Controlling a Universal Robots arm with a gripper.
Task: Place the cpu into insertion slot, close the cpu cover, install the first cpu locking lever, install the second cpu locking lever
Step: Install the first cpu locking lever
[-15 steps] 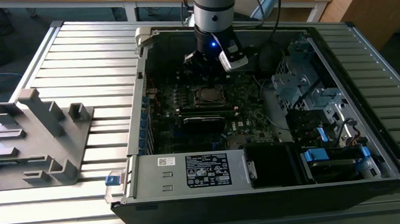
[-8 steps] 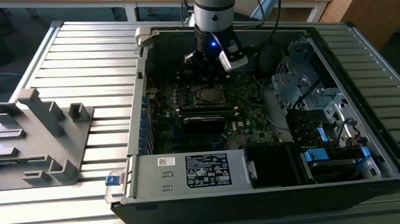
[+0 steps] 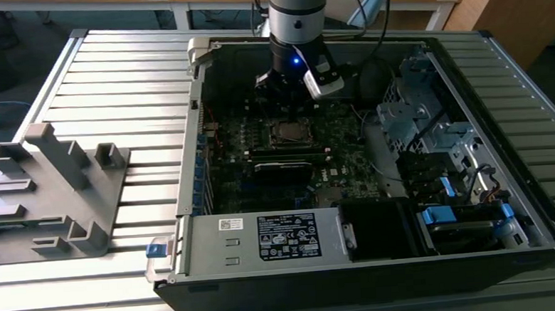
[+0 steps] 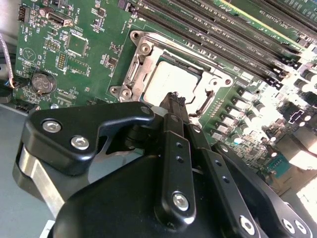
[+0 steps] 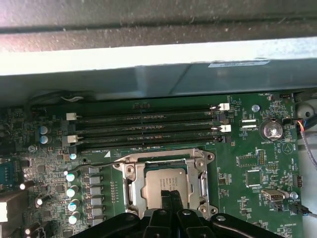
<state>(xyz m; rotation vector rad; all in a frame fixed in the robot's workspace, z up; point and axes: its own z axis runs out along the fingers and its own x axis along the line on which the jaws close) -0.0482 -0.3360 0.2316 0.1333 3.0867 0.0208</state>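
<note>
Cpu (image 5: 163, 181) is seated in the insertion slot (image 5: 130, 171), its silver-grey top showing through the window of the cpu cover (image 5: 163, 161). Nearest the cameras in both wrist views is the black claw (image 5: 168, 194). Its two fingers are drawn together with nothing between them, and the tips are poised at the edge of the cpu. Whether the tips touch the metal cannot be told. The cpu cover lies flat over the slot and frames the chip on all sides. Beside the slot stands a row of small capacitors (image 5: 72, 191). Beyond the slot run four long black memory slots (image 5: 148, 126), parallel to the cover's far edge, with a coin battery (image 5: 271, 130) off to one side. Behind these rises the grey case wall (image 5: 148, 74).

In the exterior view, the nearest item is the power supply box (image 3: 262, 238), against the front wall of the open computer case (image 3: 360, 283). Behind it lies the motherboard (image 3: 248, 143). The arm (image 3: 298, 12) comes straight down over the board's far half, with a blue light (image 3: 297, 60) lit on the wrist. The case rests on a slatted metal desk (image 3: 111, 71). A grey fixture (image 3: 51, 189) stands on the desk at the exterior view's left, well apart from the case.
</note>
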